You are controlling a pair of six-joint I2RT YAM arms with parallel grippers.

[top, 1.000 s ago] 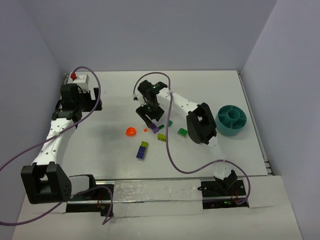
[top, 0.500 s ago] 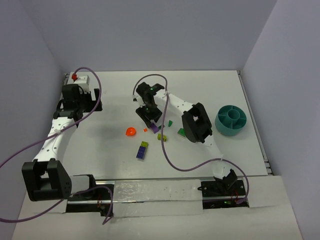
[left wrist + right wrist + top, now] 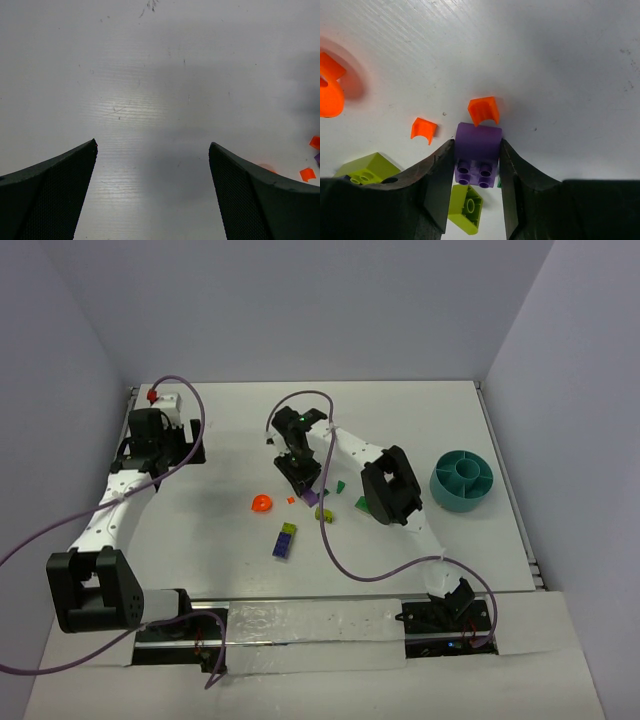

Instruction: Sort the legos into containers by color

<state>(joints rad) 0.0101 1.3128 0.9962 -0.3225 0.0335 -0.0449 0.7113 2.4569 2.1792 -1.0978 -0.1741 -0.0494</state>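
Observation:
My right gripper (image 3: 307, 490) is down at the table's middle and shut on a purple brick (image 3: 477, 156), studs facing the camera, a finger on each side of it (image 3: 477, 144). An orange curved bit (image 3: 484, 110) touches the brick's far edge, and a smaller orange bit (image 3: 423, 128) lies to its left. A lime brick (image 3: 466, 208) lies under the jaws. My left gripper (image 3: 150, 435) is open and empty over bare table at the far left (image 3: 152, 200). The teal-blue bowl (image 3: 462, 480) stands at the right.
An orange round piece (image 3: 261, 504), a lime-and-purple brick stack (image 3: 287, 540), a lime brick (image 3: 324, 514), a dark green bit (image 3: 341, 486) and a green brick (image 3: 361, 504) lie around the right gripper. Orange bits (image 3: 308, 174) show at the left wrist view's right edge.
My right gripper has lowered and its fingers have shut on the purple brick. The left arm has shifted slightly.

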